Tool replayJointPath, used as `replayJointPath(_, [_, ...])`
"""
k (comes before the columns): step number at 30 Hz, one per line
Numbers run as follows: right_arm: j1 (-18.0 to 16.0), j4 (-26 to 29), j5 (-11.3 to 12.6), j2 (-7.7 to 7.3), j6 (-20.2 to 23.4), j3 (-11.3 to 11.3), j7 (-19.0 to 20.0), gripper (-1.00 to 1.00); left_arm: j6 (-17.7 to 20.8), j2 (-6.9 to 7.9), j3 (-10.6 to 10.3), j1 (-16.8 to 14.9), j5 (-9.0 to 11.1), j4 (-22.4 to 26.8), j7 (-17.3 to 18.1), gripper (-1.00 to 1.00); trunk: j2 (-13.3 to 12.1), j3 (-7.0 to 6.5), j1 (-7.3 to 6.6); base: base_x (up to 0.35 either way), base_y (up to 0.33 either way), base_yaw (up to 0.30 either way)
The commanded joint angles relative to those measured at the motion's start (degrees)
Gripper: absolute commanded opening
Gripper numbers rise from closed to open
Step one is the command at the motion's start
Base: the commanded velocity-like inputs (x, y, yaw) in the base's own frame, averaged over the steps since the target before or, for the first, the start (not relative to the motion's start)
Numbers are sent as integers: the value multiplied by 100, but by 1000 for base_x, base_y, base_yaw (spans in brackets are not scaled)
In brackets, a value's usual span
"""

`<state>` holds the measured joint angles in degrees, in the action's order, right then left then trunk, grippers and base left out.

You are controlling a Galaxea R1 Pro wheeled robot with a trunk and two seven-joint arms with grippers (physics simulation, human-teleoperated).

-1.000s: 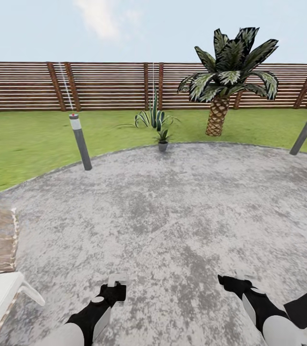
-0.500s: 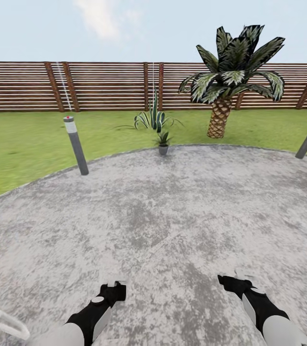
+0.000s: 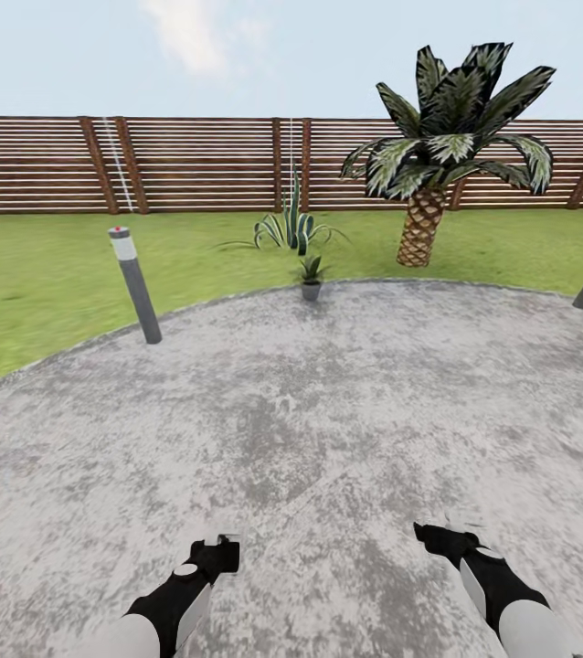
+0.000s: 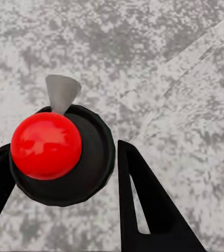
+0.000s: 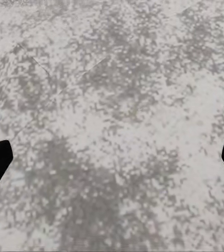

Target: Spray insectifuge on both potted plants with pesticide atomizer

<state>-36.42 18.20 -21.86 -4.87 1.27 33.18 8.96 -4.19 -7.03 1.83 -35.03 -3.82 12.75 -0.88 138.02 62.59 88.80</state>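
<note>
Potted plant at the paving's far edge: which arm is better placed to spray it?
Left. The left gripper has the pesticide atomizer between its fingers; the right gripper is open and empty. The potted plant stands far ahead of both.

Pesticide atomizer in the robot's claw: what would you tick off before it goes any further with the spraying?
1. Pesticide atomizer held between the left gripper's fingers: ok.
2. Right gripper open, carrying nothing: ok.
3. Potted plant near enough to spray: not ok; it stands at the far edge of the paved patch.
4. Way to that plant unobstructed: ok; the bollard is off to the side.
5. Second potted plant located: cannot tell.
</note>
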Motion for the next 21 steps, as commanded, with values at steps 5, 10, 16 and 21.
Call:
replayJointPath(5, [-4, 8, -46, 3, 13, 49, 41, 100, -20, -4, 19, -3, -40, -7, -9, -100, 2, 5, 2, 338, 0, 0])
replayJointPath(10, [-2, 8, -46, 2, 13, 49, 41, 100, -20, -7, 19, -3, -40, -4, -9, -100, 2, 5, 2, 339, 0, 0])
replayJointPath(16, [-4, 8, -46, 1, 13, 49, 42, 100, -20, -2, 19, -4, -40, -2, -9, -100, 2, 5, 2, 339, 0, 0])
replayJointPath(21, [-3, -8, -42, 3, 7, 51, 36, 100, -20, -2, 19, -3, -40, -3, -9, -100, 2, 5, 2, 339, 0, 0])
